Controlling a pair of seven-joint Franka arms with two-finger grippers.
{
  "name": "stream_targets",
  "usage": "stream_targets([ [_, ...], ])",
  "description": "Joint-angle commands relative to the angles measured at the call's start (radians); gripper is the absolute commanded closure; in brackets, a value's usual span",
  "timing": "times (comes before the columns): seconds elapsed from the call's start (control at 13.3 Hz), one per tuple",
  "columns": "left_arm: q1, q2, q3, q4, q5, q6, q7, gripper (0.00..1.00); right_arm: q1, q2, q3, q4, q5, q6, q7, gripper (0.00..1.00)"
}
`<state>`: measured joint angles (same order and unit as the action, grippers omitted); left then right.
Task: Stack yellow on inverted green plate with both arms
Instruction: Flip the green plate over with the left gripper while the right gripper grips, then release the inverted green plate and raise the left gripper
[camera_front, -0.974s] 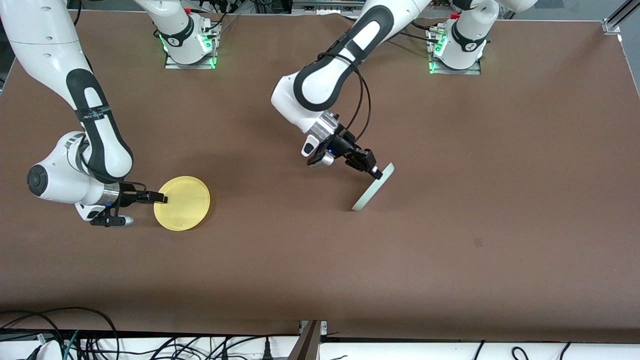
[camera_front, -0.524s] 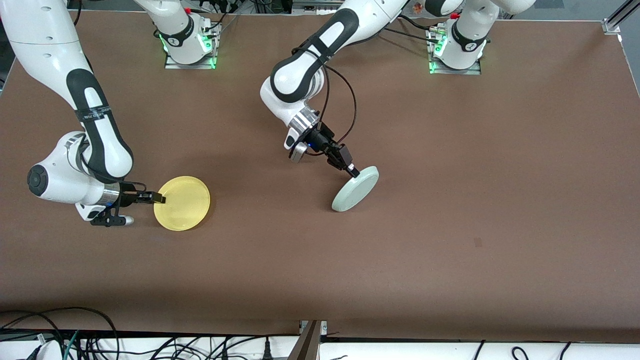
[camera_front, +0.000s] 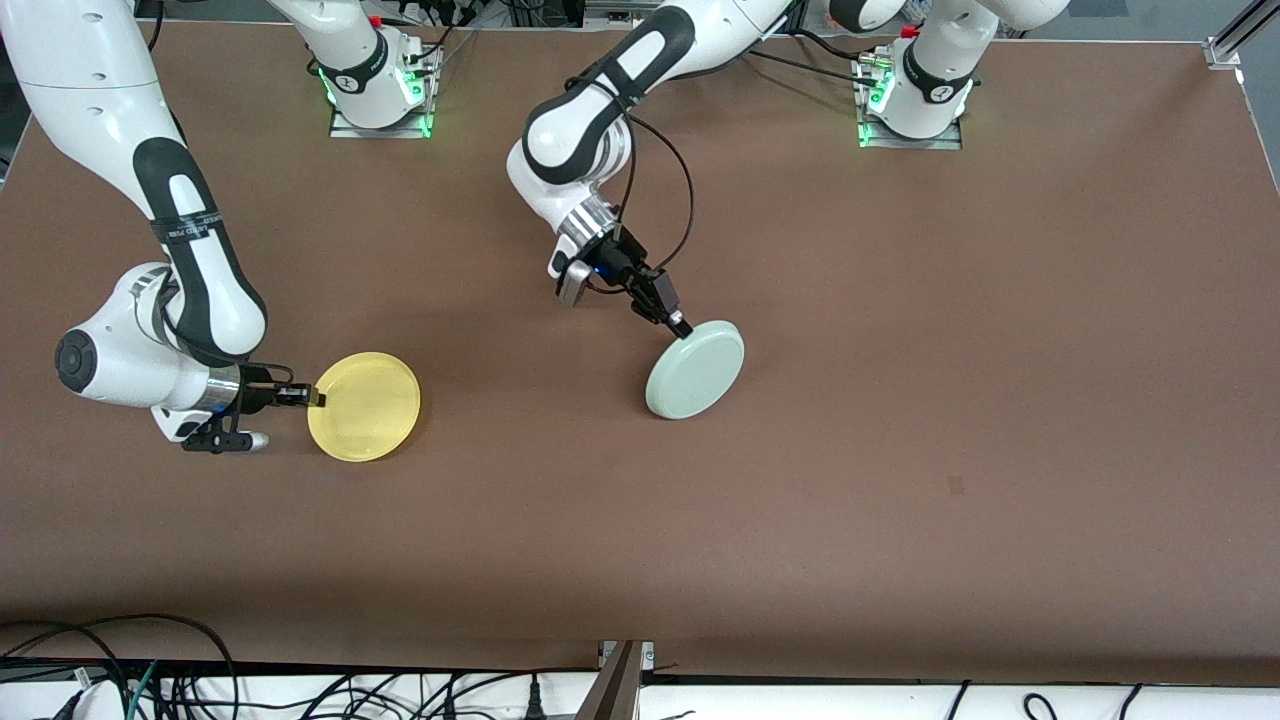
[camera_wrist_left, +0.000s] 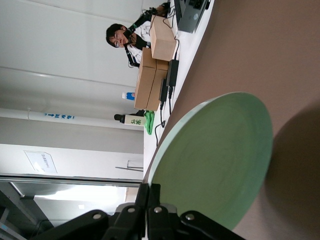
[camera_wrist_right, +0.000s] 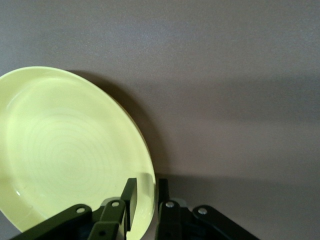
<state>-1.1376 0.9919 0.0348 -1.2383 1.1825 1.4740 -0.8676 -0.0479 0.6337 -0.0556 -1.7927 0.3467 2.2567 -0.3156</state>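
Observation:
The yellow plate (camera_front: 364, 406) lies upright on the brown table toward the right arm's end. My right gripper (camera_front: 314, 398) is low at its rim. In the right wrist view its fingers (camera_wrist_right: 129, 192) straddle the yellow plate's (camera_wrist_right: 65, 150) rim with a gap, open. The pale green plate (camera_front: 695, 368) is near the table's middle, bottom side up and tilted. Its edge nearer the front camera is at the table. My left gripper (camera_front: 680, 325) is shut on its raised rim. The left wrist view shows the green plate (camera_wrist_left: 215, 160) pinched in the left gripper (camera_wrist_left: 148, 192).
Both arm bases (camera_front: 375, 95) (camera_front: 912, 100) stand along the table's edge farthest from the front camera. Cables (camera_front: 150, 670) lie past the table's nearest edge. Bare brown tabletop (camera_front: 520, 400) separates the two plates.
The left arm has turned the green plate from edge-on to tilted, bottom up, and carried it toward the right arm's end. The right gripper has closed partway at the yellow plate's rim.

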Motion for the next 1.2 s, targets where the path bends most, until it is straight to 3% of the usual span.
stream_targets([
  [0.0,-0.028,0.056,0.002,0.039,0.005,0.017,-0.071,0.59,-0.007,-0.008,0.008,-0.01,0.025,-0.005,-0.025,0.86],
  [0.07,-0.034,0.054,0.001,0.045,0.003,0.017,-0.083,0.13,-0.007,-0.008,0.008,-0.01,0.025,-0.006,-0.025,0.92],
  [0.15,-0.037,0.053,-0.003,0.048,0.002,0.019,-0.103,0.01,-0.006,-0.008,0.008,-0.005,0.025,-0.011,-0.025,0.99],
  [0.37,-0.057,0.054,-0.019,0.083,-0.003,0.058,-0.184,0.0,-0.006,-0.011,0.008,0.01,0.023,-0.012,-0.025,1.0],
  [0.52,-0.059,0.054,-0.077,0.108,-0.006,0.069,-0.328,0.0,-0.004,-0.02,0.01,0.022,0.023,-0.023,-0.025,1.0],
  [0.67,-0.059,0.053,-0.137,0.108,-0.023,0.095,-0.517,0.0,-0.006,-0.031,0.007,0.106,0.023,-0.142,-0.022,1.0],
  [0.9,-0.033,0.018,-0.154,0.114,-0.171,0.173,-0.646,0.0,-0.01,-0.043,0.0,0.22,0.023,-0.313,-0.02,1.0],
  [1.12,0.122,0.005,-0.157,0.221,-0.479,0.233,-0.631,0.0,-0.003,-0.066,0.008,0.26,0.025,-0.384,-0.002,1.0],
])
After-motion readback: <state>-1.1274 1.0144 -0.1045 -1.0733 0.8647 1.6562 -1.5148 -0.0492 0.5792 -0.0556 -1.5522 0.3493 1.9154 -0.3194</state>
